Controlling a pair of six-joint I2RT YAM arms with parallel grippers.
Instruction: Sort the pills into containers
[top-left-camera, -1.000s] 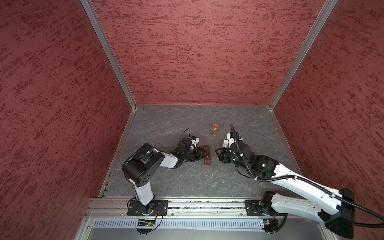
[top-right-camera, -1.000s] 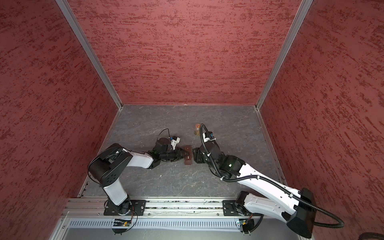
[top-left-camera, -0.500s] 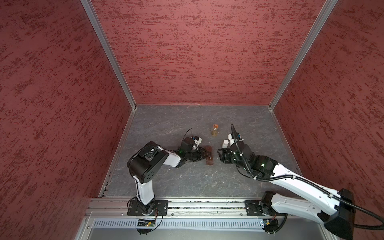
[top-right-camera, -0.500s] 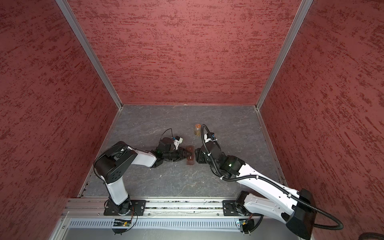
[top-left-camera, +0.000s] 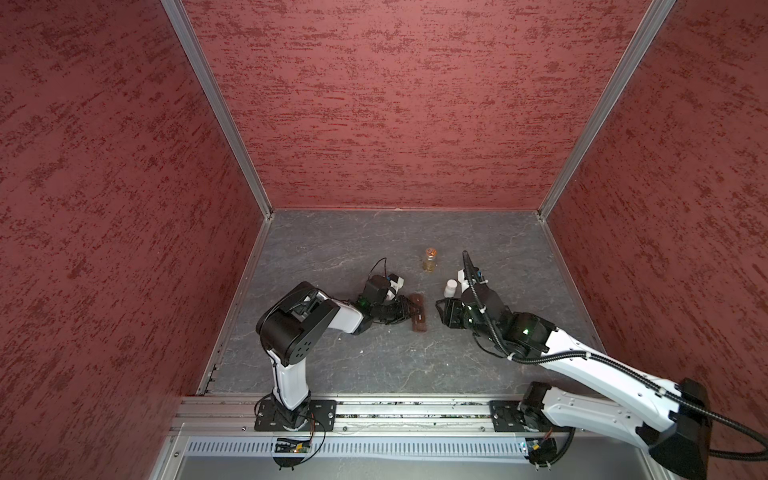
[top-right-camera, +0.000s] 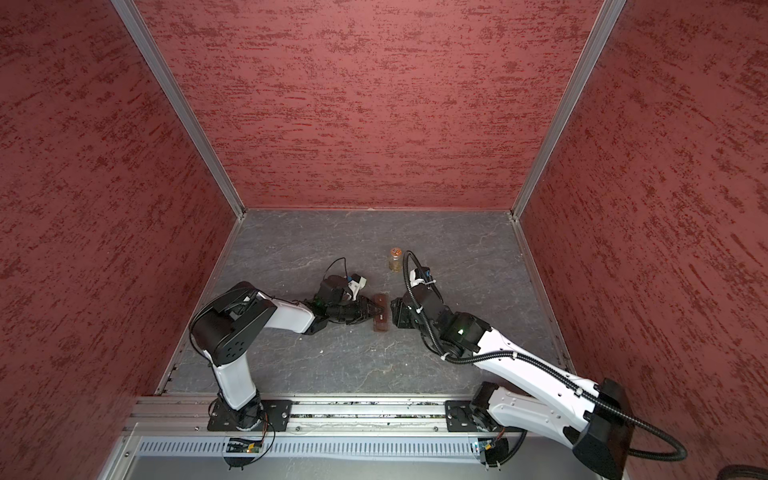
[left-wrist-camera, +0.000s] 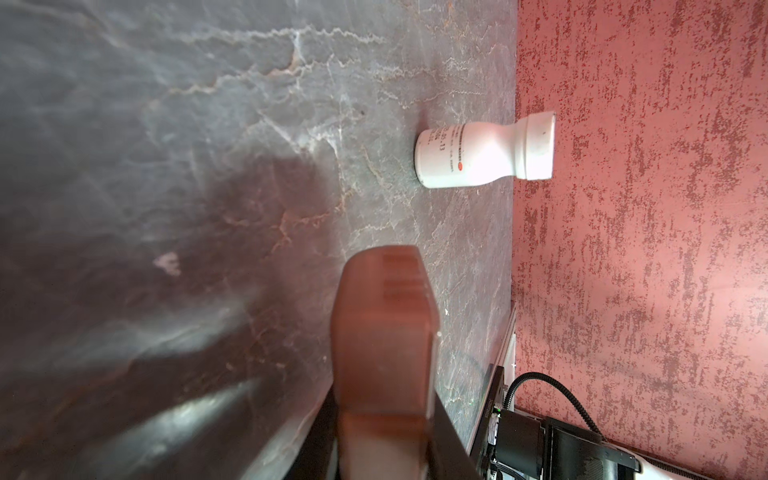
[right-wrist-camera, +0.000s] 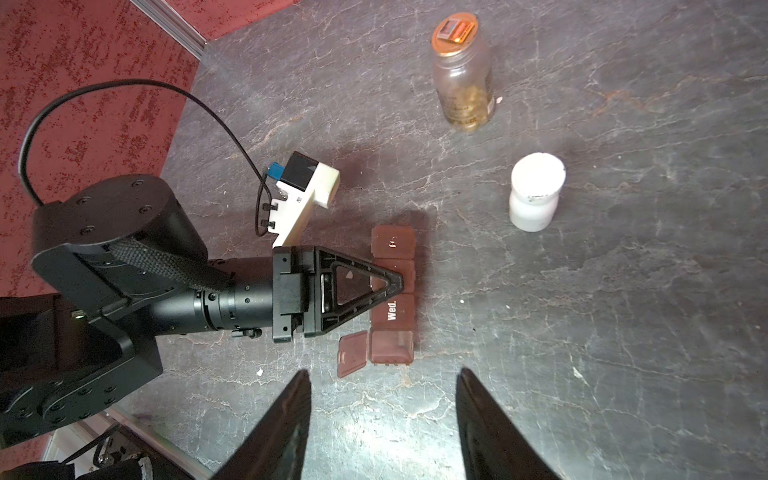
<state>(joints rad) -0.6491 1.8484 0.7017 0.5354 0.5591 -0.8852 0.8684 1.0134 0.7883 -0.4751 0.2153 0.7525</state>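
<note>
My left end effector (right-wrist-camera: 394, 283) lay low along the worktop (right-wrist-camera: 623, 311), turned on its side and closed down narrow, with a brown compartment of the containers (right-wrist-camera: 392, 316) caught between its fingers (left-wrist-camera: 451, 436). The strip lay flat across its tips. The end compartment nearest my right end effector (right-wrist-camera: 382, 372) had its lid (right-wrist-camera: 353, 353) flipped open. My right end effector hovered just short of the strip, half spread and empty. Well beyond its tips stood the amber bottle (right-wrist-camera: 462, 70), upright. The white bottle (right-wrist-camera: 536, 195) stood nearer, off to one side.
</note>
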